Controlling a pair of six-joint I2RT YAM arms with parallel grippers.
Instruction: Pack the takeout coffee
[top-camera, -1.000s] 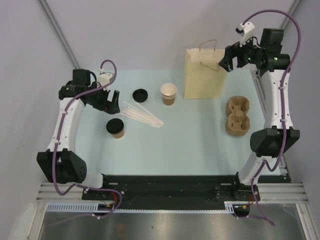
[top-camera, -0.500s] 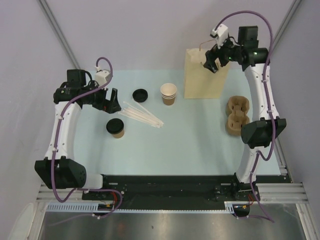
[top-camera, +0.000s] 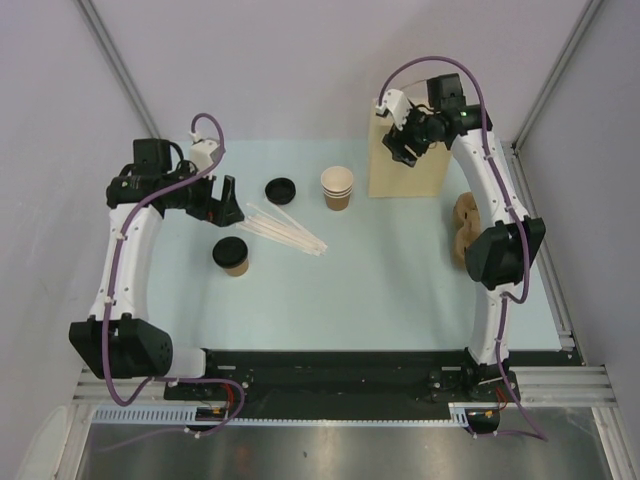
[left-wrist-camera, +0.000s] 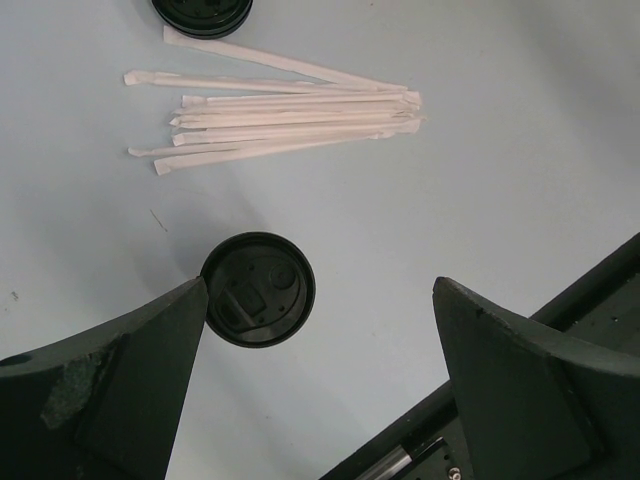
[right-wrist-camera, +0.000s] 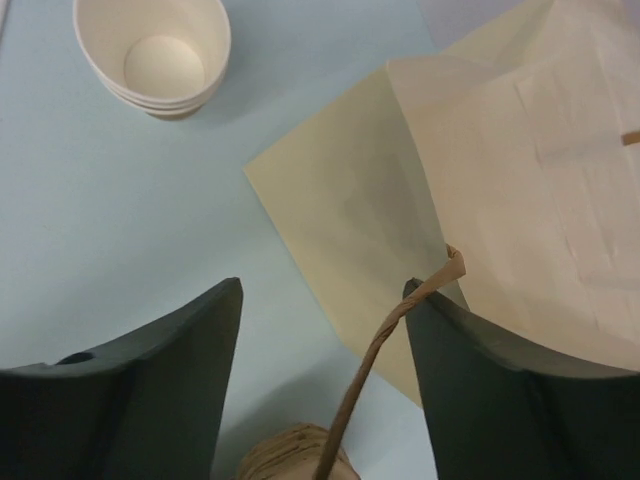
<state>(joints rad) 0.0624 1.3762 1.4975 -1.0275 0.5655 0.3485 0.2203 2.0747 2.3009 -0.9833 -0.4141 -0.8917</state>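
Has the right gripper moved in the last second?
Yes. The right gripper swung left, from the paper bag's right edge to above its left half.

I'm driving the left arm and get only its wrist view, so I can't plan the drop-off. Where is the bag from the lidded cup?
Observer: The bag stands upright at the table's far edge, well to the right of the coffee, past the cup stack.
Operator: Is the right arm busy there?
Observer: Yes. The right gripper hangs over the bag's top, jaws apart, with a paper handle rising between them.
Operator: Anything else near the bag?
Observer: A cardboard cup carrier lies just right of the bag, partly hidden by the right arm.
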